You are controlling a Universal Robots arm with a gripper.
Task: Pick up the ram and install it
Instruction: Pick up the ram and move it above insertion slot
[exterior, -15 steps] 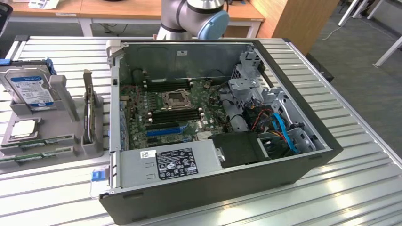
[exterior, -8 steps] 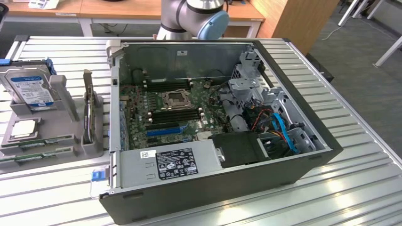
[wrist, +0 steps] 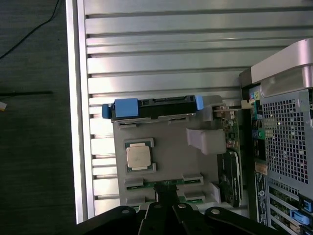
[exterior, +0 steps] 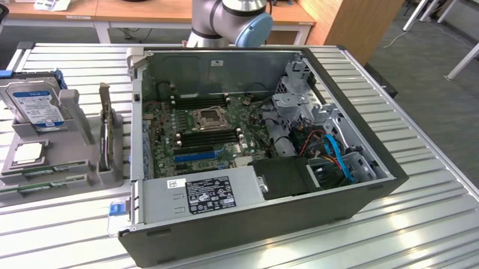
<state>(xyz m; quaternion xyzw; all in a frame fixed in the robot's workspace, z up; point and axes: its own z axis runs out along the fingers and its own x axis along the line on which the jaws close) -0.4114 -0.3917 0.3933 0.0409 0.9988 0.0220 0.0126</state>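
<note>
The ram (exterior: 53, 167) is a thin green stick lying in the front of a grey parts holder (exterior: 71, 151), at the exterior view's left beside the open computer case (exterior: 299, 213). A second similar stick (exterior: 37, 186) lies just in front of it. From the wrist view I look down on the holder (wrist: 171, 147). My gripper (wrist: 167, 193) is shut with nothing between its dark fingers and hangs over the ram (wrist: 146, 183), hiding its middle. The motherboard (exterior: 202, 129) lies inside the case, with dark memory slots (exterior: 212, 134) below the processor socket.
The holder also carries a blue-framed hard drive (exterior: 33, 106), a loose processor (exterior: 28, 153) and an upright dark expansion card (exterior: 107, 134). The slatted metal table (exterior: 419, 224) ends close to the holder. Cables and a drive cage (exterior: 299, 106) crowd the case's right side.
</note>
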